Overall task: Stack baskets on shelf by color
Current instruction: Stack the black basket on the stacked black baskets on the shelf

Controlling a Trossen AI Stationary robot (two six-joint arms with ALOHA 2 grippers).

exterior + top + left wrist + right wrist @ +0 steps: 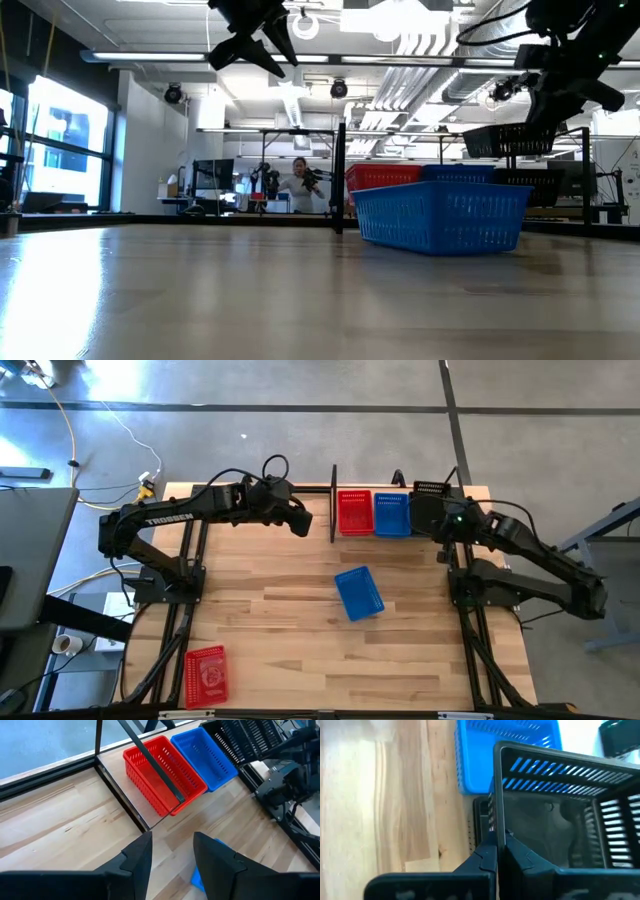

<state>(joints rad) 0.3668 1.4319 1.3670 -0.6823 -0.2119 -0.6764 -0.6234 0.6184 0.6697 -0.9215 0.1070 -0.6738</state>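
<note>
The black wire shelf (333, 505) stands at the table's far edge. A red basket (353, 512) and a blue basket (392, 513) sit side by side on it. My right gripper (445, 525) is shut on a black basket (428, 505) at the shelf's right end. It holds this basket above another black basket (532, 186). A second blue basket (358, 592) rests bottom down on the table's middle. A second red basket (205, 676) lies near the front left corner. My left gripper (300, 520) hangs open and empty in the air, left of the shelf. My right gripper pinches the black basket's side wall at its rim (496, 827), one finger inside the basket and one outside. The basket is lifted clear and roughly level (510, 140), over the lower black basket (481, 817).
Black arm-mount frames run along the table's left (185, 590) and right (465, 610) sides. Bare wood lies between the loose blue basket and the red one at the front left. A person (300, 185) shows in the room far behind the table.
</note>
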